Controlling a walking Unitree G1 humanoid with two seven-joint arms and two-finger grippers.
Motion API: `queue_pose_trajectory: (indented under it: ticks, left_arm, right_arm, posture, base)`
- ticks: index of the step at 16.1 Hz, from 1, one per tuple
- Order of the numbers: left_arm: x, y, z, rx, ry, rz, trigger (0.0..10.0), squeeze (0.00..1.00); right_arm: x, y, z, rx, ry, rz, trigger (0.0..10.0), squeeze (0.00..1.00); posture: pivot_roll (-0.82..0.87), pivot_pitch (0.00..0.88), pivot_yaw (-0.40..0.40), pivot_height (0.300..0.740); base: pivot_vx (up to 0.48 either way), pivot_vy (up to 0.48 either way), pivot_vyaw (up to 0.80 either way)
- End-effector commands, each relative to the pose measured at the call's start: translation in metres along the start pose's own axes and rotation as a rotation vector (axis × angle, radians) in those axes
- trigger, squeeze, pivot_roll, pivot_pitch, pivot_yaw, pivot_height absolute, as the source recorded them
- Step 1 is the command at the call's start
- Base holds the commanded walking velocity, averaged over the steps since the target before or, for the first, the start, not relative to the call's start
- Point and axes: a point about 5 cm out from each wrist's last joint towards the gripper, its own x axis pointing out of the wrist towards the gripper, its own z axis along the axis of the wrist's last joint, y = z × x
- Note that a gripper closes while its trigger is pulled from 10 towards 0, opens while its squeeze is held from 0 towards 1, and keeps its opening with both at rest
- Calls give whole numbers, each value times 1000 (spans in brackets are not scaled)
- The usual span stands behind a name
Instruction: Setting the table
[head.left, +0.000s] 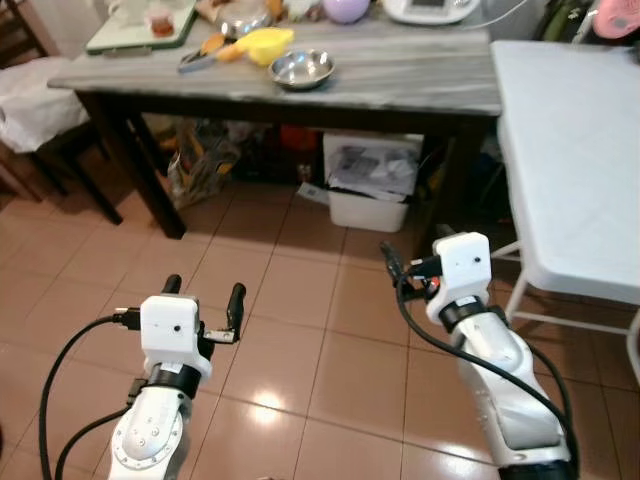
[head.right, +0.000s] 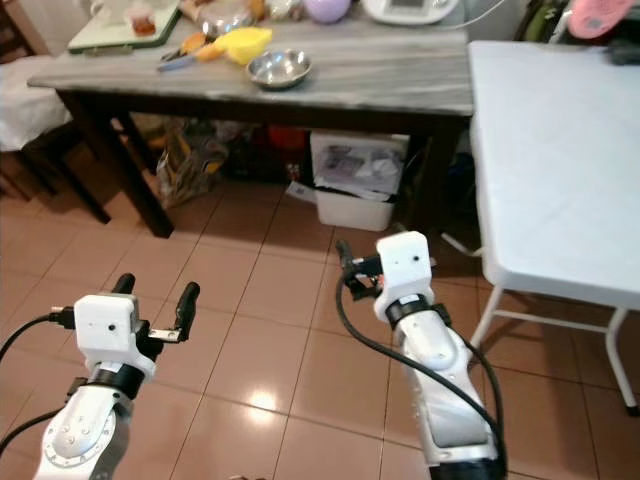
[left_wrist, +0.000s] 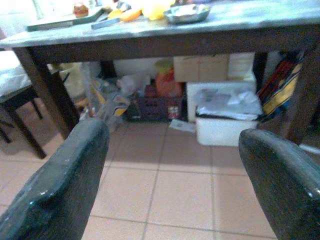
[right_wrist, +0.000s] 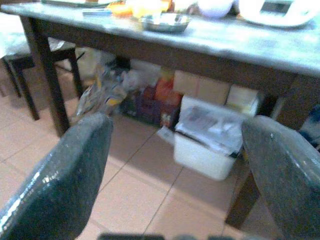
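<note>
The left gripper is held high over the tiled floor, at about table-top height, fingers spread wide with nothing between them. In the left wrist view both black fingers frame an open gap toward the underside of the table. The right gripper is raised slightly higher and further forward, also over the floor; the right wrist view shows its two fingers spread apart and holding nothing.

Beyond both grippers, under the table, a white bin with crumpled paper sits nearest to the right gripper. A plastic bag lies ahead of the left gripper, with a dark crate and cardboard boxes behind.

Above these stands the grey-topped table on dark legs, ahead of and well apart from both grippers. On its near edge, between the lines of the two grippers, rests a metal bowl. Just beyond the bowl, toward the left gripper's side, lies a yellow dish, touching or nearly touching an orange utensil. Further off on that side is a green tray carrying a small jar.

To the outside of the right gripper stands a white folding table. To the outside of the left gripper is a dark chair with a white cushion.
</note>
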Motion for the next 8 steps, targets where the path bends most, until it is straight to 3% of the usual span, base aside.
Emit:
queue_pose_trajectory:
  ticks: [1, 4, 8]
  left_arm:
    - [-1, 2, 0, -4, 6, -3, 10000, 0]
    - [0, 3, 1, -1, 4, 5, 10000, 0]
    - [5, 5, 0, 2, 4, 5, 10000, 0]
  right_arm:
    - [-2, 1, 0, 21, 3, -4, 10000, 0]
    - [-21, 0, -9, 50, 34, -37, 10000, 0]
    - [-41, -11, -20, 4, 81, -59, 10000, 0]
  posture:
    - [-112, 160, 68, 740]
    - [-120, 157, 72, 740]
    - [-139, 154, 79, 740]
  base:
    - [300, 0, 0]
    - [299, 0, 0]
    - [275, 0, 0]
